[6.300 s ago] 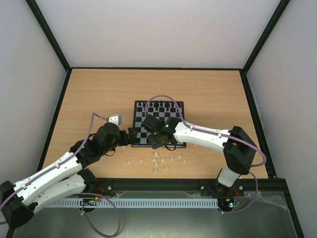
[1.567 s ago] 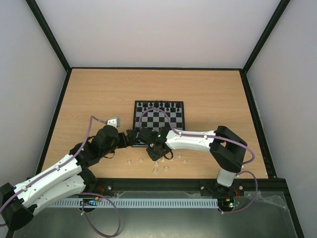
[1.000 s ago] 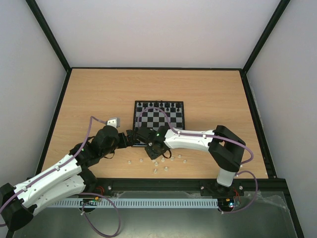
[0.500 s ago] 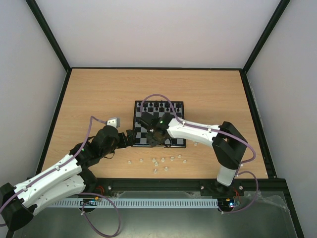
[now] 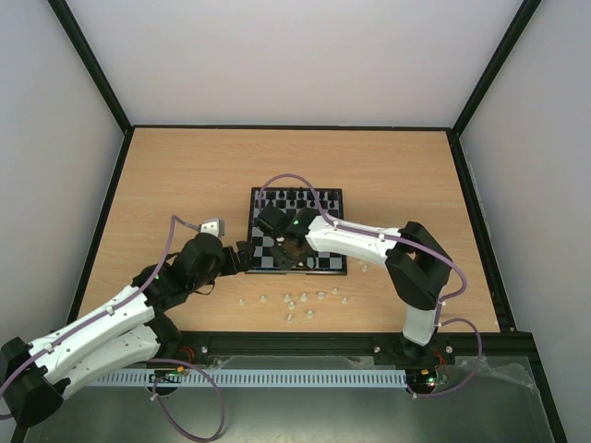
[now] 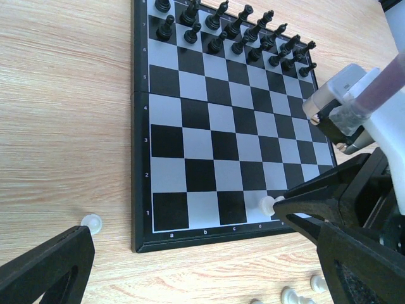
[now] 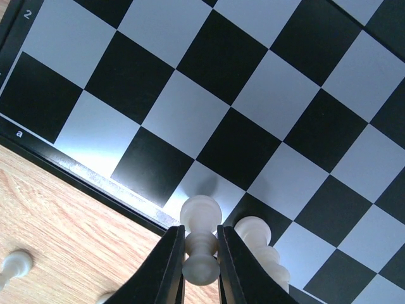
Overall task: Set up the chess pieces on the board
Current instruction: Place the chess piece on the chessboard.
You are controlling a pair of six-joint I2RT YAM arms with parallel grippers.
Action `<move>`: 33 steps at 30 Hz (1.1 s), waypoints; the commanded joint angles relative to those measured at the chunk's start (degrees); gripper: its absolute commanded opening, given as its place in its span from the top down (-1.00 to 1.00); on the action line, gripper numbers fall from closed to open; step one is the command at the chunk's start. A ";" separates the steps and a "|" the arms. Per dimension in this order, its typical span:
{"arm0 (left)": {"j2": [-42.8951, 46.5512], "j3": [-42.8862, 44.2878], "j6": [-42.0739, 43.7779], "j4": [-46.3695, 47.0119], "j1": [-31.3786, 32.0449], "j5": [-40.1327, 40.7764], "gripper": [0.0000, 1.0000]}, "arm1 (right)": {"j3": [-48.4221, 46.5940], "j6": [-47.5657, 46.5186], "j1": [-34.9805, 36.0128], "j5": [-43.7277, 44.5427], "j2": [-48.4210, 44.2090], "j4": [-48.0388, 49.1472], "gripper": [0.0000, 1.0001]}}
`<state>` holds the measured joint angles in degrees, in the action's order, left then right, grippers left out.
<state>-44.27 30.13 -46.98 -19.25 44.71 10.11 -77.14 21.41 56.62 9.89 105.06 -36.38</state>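
The board (image 5: 323, 221) lies at mid-table, with black chess pieces (image 5: 295, 196) along its far rows. My right gripper (image 5: 280, 247) is over the board's near left part. In the right wrist view it (image 7: 201, 253) is shut on a white piece (image 7: 201, 215), upright over a pale square of the front row, beside another white piece (image 7: 256, 235). The left wrist view shows this held piece (image 6: 268, 204) on column d. My left gripper (image 5: 247, 255) is open and empty, just off the board's near left corner, its fingers (image 6: 47, 269) wide apart.
Several loose white pieces (image 5: 295, 301) lie on the wood in front of the board, one (image 5: 242, 301) further left and one (image 5: 365, 269) by the right corner. In the left wrist view one white piece (image 6: 92, 221) lies left of the board's corner. Black-framed walls enclose the table.
My right gripper moved from the loose pieces in front of the board up onto the board's near left part, carrying a white piece. The left arm has barely moved.
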 commanded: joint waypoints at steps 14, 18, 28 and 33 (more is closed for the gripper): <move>-0.08 -0.67 0.31 1.18 -0.42 0.79 -0.99 | -1.96 -1.36 -0.66 0.55 2.62 -4.19 0.65; -0.09 -0.70 0.31 1.23 -0.41 0.70 -0.99 | -1.94 -1.37 -0.67 0.41 2.66 -4.10 0.63; 0.02 -0.29 0.27 1.10 -0.43 0.70 -0.99 | -2.17 -0.93 -0.64 0.14 -2.52 -2.86 0.10; 0.18 0.32 0.78 1.03 -0.50 0.88 -0.99 | -0.03 -0.10 -0.71 1.62 -11.16 0.17 -0.62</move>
<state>-44.29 30.13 -46.96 -18.76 44.64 10.11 -77.82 20.88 56.21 9.85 102.56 -36.88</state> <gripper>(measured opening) 0.994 0.670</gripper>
